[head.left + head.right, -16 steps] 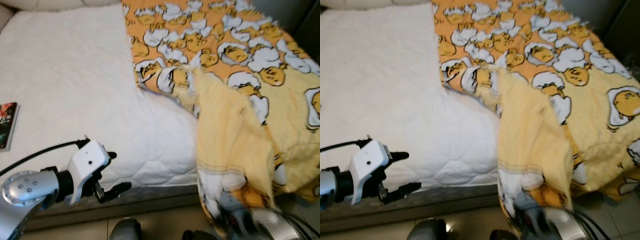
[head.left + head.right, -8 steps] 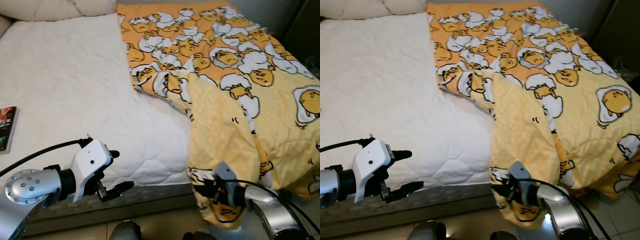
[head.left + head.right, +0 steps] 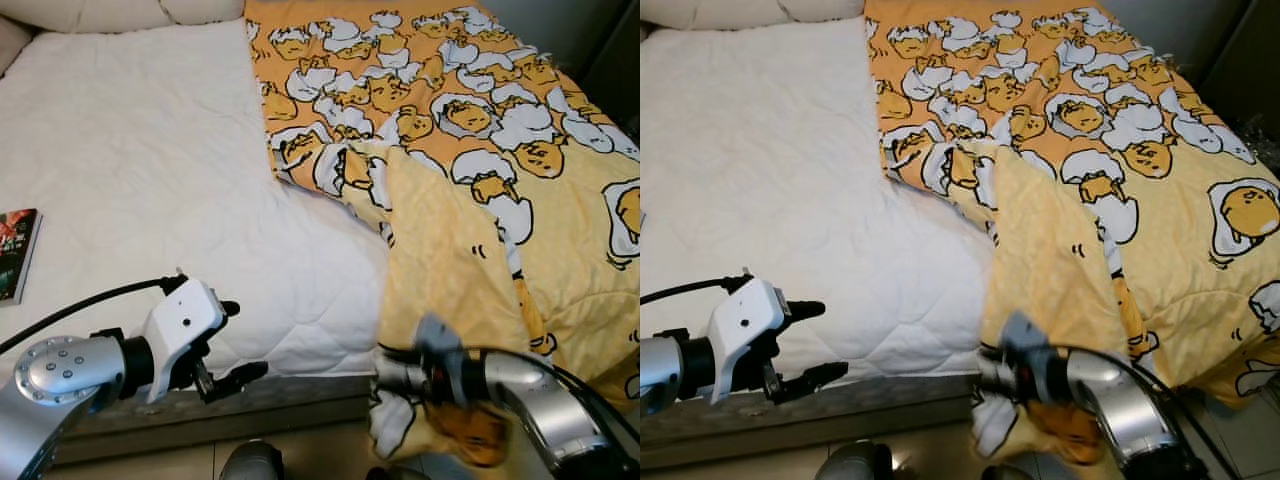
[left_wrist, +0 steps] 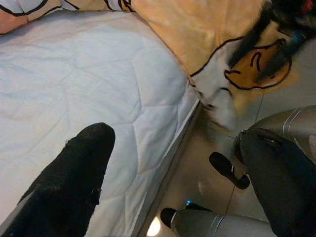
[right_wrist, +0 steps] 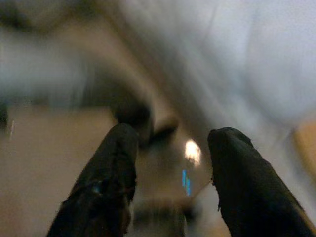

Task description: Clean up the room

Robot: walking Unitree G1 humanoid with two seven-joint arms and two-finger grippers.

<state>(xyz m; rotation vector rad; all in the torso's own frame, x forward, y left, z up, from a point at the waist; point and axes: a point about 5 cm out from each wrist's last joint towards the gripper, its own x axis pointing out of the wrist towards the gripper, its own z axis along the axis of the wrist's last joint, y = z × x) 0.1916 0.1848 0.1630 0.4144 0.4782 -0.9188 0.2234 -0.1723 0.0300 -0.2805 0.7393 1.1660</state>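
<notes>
Book [image 3: 14,253] sits at 9 o'clock on the bed [image 3: 150,180], and the left gripper [image 3: 232,342] hovers at 7 with fingers spread, grasping nothing. The yellow blanket [image 3: 480,150] fills 1 to 5 o'clock, hanging off the bed's edge. It looks soft, floppy and light, so I'd bunch its dangling corner, where the right gripper [image 5: 170,148] sits with fingers apart.

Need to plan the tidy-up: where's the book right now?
In the left eye view the book lies flat at the far left edge of the white mattress, up-bed from the left gripper and well apart from the yellow egg-print blanket on the right.
</notes>
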